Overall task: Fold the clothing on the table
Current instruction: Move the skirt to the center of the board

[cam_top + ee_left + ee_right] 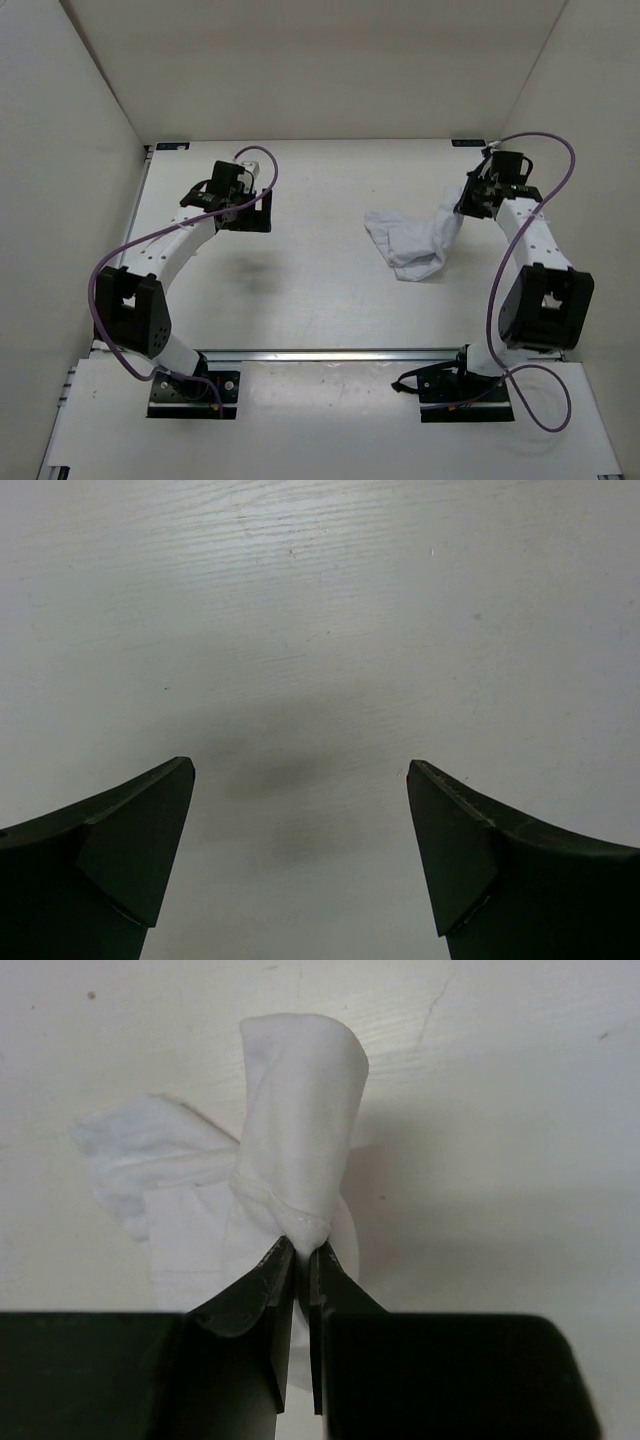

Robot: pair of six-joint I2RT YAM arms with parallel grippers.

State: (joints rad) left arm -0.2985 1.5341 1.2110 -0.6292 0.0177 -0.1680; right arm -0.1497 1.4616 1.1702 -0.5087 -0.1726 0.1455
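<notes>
Small wrinkled white fabric garment (412, 245), right of centre on flat matte white table (300, 290): crumpled, 1 edge pinched in closed right gripper (302, 1250); left gripper (300, 775) wide open, empty; folding apparently barely begun.

The right end effector (302, 1252) hides the lower part of the clothing (298, 1130) in its wrist view. The left end effector (300, 768) is cut off by the bottom and side edges of its view.

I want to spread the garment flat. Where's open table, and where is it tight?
Bare table runs through the middle, between the open left gripper and the clothing, and along the near edge. Crowded at the right, where the right gripper pinches the clothing.
</notes>
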